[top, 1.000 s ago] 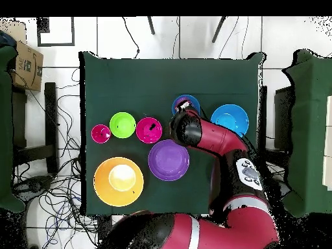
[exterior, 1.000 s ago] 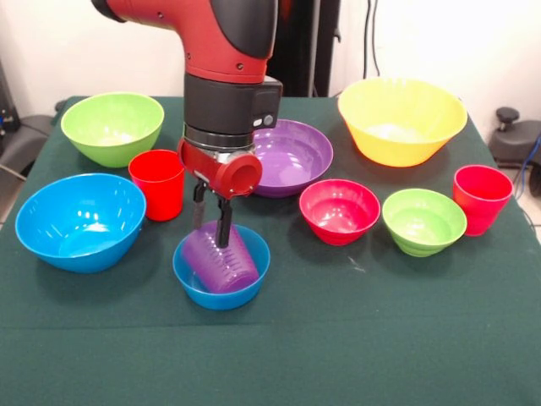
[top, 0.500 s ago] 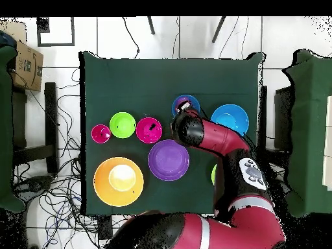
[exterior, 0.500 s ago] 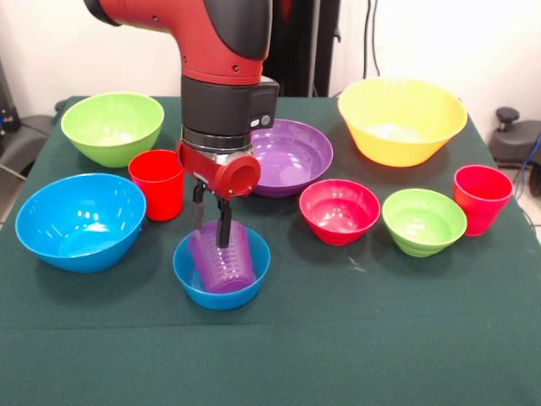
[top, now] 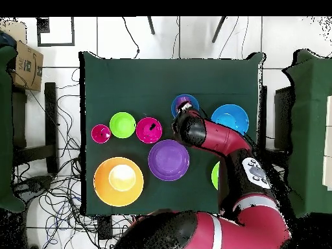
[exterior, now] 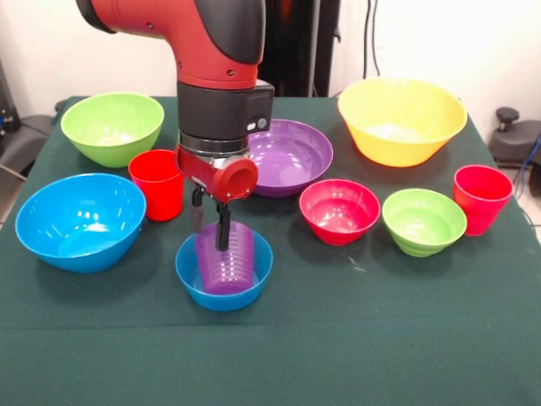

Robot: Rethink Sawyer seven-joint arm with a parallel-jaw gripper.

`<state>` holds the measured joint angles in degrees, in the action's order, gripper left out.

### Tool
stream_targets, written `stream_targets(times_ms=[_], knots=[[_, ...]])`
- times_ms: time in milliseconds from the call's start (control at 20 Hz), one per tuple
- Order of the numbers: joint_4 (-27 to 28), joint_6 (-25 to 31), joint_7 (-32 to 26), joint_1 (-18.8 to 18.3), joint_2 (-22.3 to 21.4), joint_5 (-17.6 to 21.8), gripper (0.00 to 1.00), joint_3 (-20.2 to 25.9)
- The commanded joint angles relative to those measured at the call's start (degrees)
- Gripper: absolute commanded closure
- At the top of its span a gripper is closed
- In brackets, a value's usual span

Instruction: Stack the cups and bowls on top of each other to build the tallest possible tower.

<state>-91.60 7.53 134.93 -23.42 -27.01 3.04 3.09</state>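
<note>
The translucent purple cup [exterior: 230,262] lies tilted inside the small blue bowl [exterior: 221,298] near the table's front. My gripper [exterior: 210,224] reaches down from above, open at the cup's rim with one finger on each side of the wall. From overhead the same small blue bowl [top: 185,104] shows purple inside it, and the arm covers the gripper. Two red cups stand apart on the cloth, one [exterior: 157,183] beside the arm and one [exterior: 482,198] at the far right. No other pile shows.
Around it are a large blue bowl [exterior: 80,220], a large lime green bowl [exterior: 112,127], a purple bowl [exterior: 292,155], a yellow bowl [exterior: 401,118], a red-pink small bowl [exterior: 339,210] and a small green bowl [exterior: 423,220]. Other cloth-covered tables flank the table in the overhead view.
The purple cup has swung round but still leans inside the small blue bowl. In the front view the arm has shifted slightly left.
</note>
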Motion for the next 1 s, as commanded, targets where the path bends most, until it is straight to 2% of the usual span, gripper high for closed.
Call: stream_targets(times_ms=[50, 600, 1000], knots=[[-3.2, 7.8, -2.5, 1.2, 1.9, 3.2, 0.00, 6.9], [-5.4, 12.9, 0.6, 3.5, -1.9, 0.3, 0.00, 5.2], [-4.8, 13.3, 1.1, 4.1, -1.6, 0.2, 0.00, 5.0]])
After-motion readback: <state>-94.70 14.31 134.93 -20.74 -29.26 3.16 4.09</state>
